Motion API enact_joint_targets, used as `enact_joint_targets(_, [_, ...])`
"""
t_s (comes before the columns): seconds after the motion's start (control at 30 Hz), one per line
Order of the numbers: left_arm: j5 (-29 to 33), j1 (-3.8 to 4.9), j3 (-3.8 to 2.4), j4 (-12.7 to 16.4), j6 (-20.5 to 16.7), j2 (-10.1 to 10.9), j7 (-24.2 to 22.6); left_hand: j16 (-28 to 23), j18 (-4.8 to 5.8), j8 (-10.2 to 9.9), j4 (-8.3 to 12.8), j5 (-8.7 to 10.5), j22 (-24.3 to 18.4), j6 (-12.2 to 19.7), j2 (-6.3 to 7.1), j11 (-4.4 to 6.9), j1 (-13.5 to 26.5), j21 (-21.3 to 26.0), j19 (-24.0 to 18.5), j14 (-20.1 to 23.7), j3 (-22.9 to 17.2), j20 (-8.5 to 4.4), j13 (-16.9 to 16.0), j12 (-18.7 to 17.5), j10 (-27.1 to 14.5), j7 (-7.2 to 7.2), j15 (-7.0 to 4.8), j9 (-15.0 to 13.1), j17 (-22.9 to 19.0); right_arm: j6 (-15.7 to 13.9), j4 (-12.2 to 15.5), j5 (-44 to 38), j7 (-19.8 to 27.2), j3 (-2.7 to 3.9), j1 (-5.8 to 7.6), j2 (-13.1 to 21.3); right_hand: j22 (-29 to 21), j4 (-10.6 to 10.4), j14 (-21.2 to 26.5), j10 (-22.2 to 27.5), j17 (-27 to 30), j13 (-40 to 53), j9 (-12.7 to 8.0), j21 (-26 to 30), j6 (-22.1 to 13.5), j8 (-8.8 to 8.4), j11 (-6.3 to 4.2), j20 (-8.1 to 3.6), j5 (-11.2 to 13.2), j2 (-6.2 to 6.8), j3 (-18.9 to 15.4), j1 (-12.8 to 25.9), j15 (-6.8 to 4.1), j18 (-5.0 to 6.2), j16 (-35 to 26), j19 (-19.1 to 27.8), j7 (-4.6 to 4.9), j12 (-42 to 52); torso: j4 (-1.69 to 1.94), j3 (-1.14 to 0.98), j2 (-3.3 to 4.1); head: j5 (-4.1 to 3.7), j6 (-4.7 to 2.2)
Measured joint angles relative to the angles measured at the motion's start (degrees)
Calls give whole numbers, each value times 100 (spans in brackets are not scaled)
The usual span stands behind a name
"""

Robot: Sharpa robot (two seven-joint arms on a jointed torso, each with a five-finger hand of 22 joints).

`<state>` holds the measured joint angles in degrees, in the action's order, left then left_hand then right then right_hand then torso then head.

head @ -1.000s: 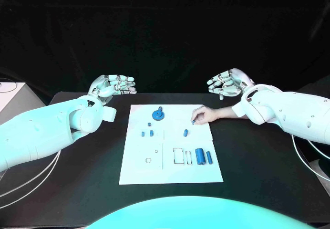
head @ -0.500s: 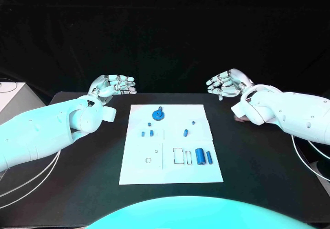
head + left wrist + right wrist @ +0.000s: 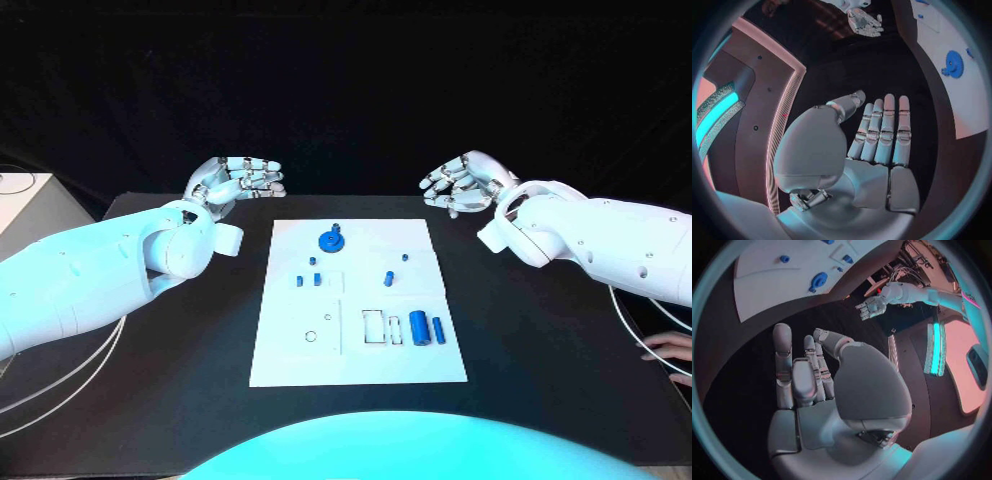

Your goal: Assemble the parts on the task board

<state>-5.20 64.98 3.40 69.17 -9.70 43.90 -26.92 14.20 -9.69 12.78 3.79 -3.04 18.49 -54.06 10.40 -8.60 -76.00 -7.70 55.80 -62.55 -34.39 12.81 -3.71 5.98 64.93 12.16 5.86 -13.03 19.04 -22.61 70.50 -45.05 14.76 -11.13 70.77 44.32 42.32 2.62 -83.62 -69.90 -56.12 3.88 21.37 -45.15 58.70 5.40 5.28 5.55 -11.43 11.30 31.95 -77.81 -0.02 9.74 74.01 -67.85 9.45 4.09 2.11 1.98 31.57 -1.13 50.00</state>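
Both hands hover empty beyond the task board's (image 3: 361,300) far corners, over bare black table (image 3: 548,330): left hand (image 3: 235,181) and right hand (image 3: 464,182), fingers spread, holding nothing.

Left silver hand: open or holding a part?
Open. The left silver hand holds nothing in the wrist view, palm bare, fingers extended, off the white task board.

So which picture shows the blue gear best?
The head view: the gear lies in full sight near the far end of the white board, seen from above. The left wrist view shows it off to the side and bent by the lens. The right wrist view shows it small, seen at a slant.
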Motion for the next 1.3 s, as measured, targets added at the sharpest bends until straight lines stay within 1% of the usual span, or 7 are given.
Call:
enact_joint_targets(0.17, [0,0,0,81,3,73,1,0,0,18,0,0,2,0,0,0,0,0,0,0,0,0,0,0,0,0,0,0,3,98,181,-747,-339,0,-15,-24,15,0,0,-20,-23,5,0,0,25,0,-19,-21,-177,1,0,1,0,0,47,-21,18,0,-10,4,4,4,0])
enact_joint_targets(0.33, [0,0,-2,238,4,179,1,1,0,21,0,0,7,0,0,0,0,0,0,0,0,0,0,0,0,0,0,4,8,280,395,-1637,-755,2,-19,-24,124,0,0,-53,-111,15,0,-112,29,0,-12,-2,-210,59,0,59,0,-1,101,-83,14,0,-30,3,40,-8,0])
enact_joint_targets(0.53, [0,0,-4,400,4,286,-1,21,0,21,0,0,7,0,0,0,0,0,0,0,0,0,0,0,0,0,0,7,8,604,541,-2532,-1218,1,-19,-11,176,0,0,-72,-172,16,0,-155,30,0,-30,-21,-209,99,0,99,0,0,133,-104,14,0,-47,-9,87,-9,0])
enact_joint_targets(0.6, [-1,0,-5,461,4,327,-2,21,1,21,0,0,7,0,0,0,0,0,0,0,0,0,0,0,0,0,0,7,7,682,585,-2739,-1331,0,-18,-6,180,-31,-17,-71,-194,16,0,-155,30,0,-29,-7,-210,165,-31,165,18,-1,162,-118,14,0,-50,-13,104,-6,0])
enact_joint_targets(0.8, [-1,1,-19,691,3,479,-3,21,0,21,0,0,7,0,0,0,0,0,0,0,0,0,0,0,0,0,0,7,16,858,764,-3264,-1617,0,-9,13,164,-89,-21,135,-215,-5,-13,-142,-4,-45,16,11,-150,285,-89,285,21,0,190,-136,-18,-24,-60,-20,175,12,0])
enact_joint_targets(1.07, [-1,1,-39,948,3,605,-7,21,0,21,-17,0,6,0,0,0,0,0,0,0,16,0,0,0,0,0,0,13,16,967,895,-3750,-1868,-8,-11,2,163,-105,-42,166,-258,-5,-13,-132,-4,-45,42,20,-134,287,-105,287,42,0,204,-144,-18,-24,-60,-35,264,12,0])
enact_joint_targets(1.3, [-2,1,-55,1049,3,662,-9,21,0,21,-17,0,11,0,0,0,0,0,-1,0,16,1,0,0,0,0,0,13,20,973,926,-3958,-1991,-18,-28,-53,185,-115,-41,182,-312,-5,-13,-132,-4,-45,26,20,-120,287,-95,287,42,1,233,-185,-18,-24,-57,-34,317,7,0])
